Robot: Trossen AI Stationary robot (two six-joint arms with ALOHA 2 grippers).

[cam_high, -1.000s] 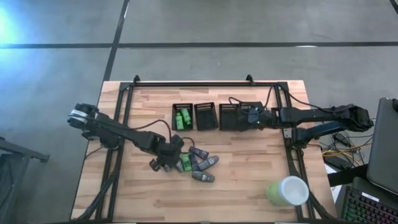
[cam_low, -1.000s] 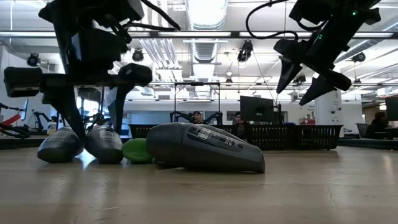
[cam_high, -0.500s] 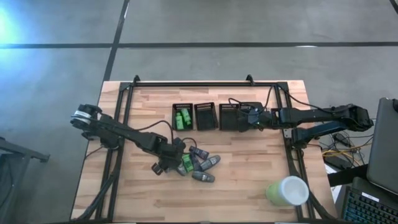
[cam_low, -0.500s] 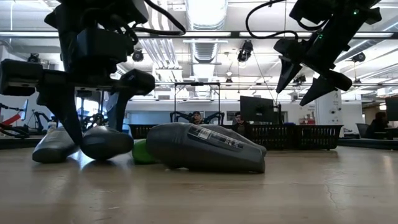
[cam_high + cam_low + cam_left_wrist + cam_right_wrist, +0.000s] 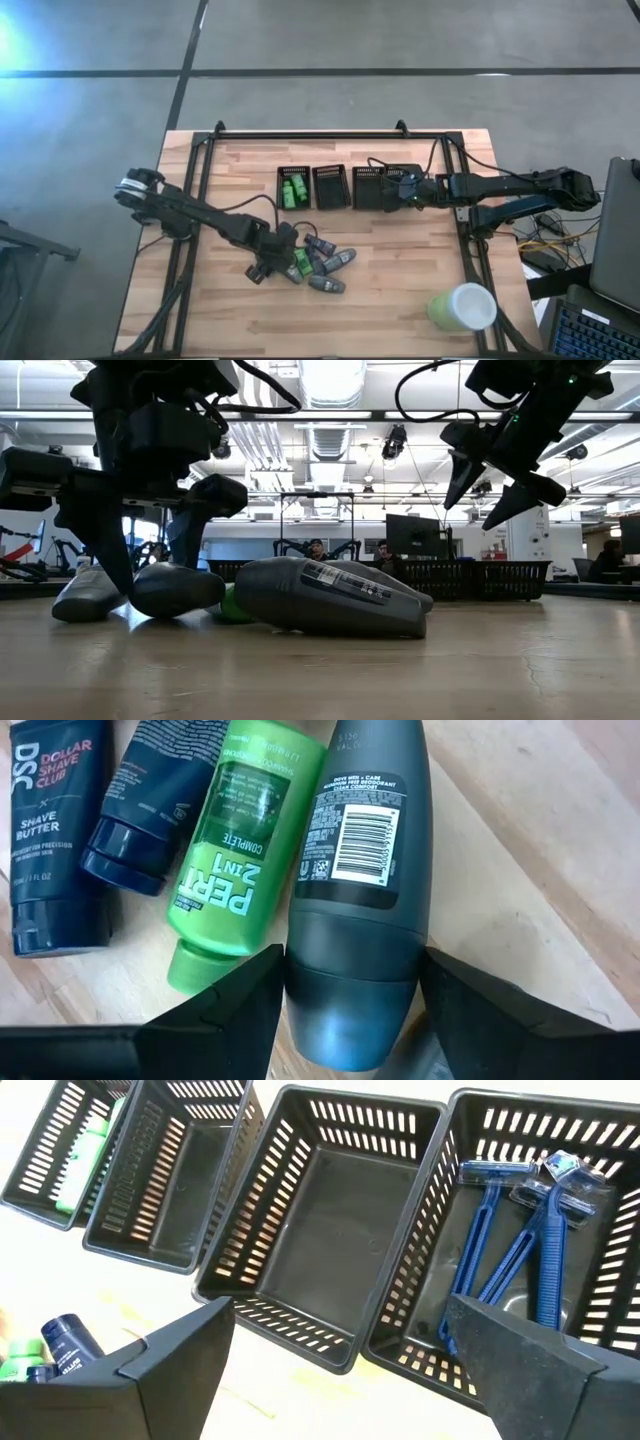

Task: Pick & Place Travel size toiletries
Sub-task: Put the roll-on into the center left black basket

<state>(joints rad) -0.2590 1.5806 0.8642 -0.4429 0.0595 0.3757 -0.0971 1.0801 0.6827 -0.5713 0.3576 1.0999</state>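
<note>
From above, your left gripper [image 5: 272, 262] sits at the toiletry pile mid-worktop; your right gripper [image 5: 400, 186] hovers over the bins [image 5: 329, 186] toward the far edge, fingers apart.

Level with the table, the left fingers [image 5: 100, 545] reach the worktop.

On the left wrist, the spread fingers straddle the grey deodorant [image 5: 361, 885], beside the green bottle [image 5: 246, 845]. You're mid-grasp: close, then lift.

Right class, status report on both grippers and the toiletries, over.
Left gripper open, straddling grey deodorant on table. Green Pert bottle alongside it. Right gripper open, above the black bins. Blue razors binned.
</note>
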